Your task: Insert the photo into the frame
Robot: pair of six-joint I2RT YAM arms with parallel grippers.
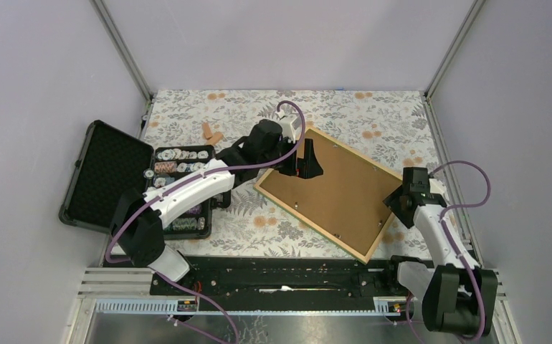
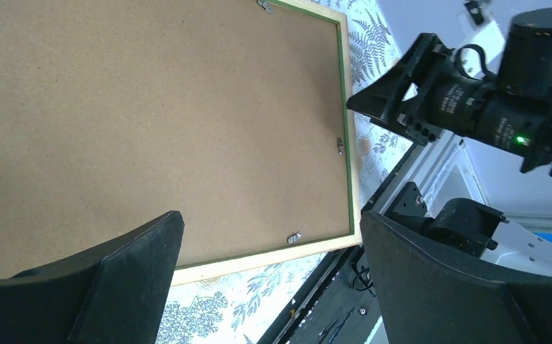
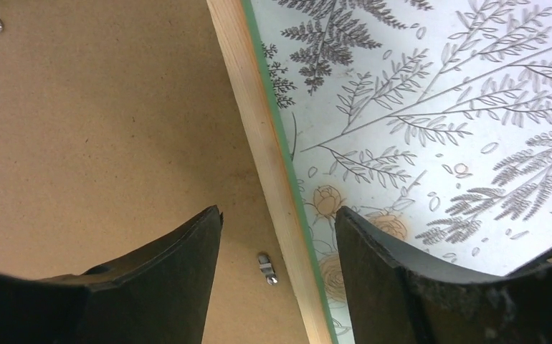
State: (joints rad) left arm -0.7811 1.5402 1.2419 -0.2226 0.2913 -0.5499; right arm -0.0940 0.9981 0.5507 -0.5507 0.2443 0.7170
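Frame (image 3: 259,143): lying back-up, brown backing board (image 1: 330,190) showing.
Left gripper (image 2: 269,218): fingers spread above the board.
Right gripper (image 3: 279,211): fingers spread, astride the frame's edge.

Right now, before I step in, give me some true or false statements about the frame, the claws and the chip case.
1. The frame lies back up, its brown backing board showing. True.
2. The poker chip case is shut. False: its lid stands open.
3. The right claw straddles the frame's wooden rim. True.
4. The left claw is clamped on the frame. False: its jaws are wide apart above the board.
5. The photo lies on top of the backing board. False: no photo shows there.
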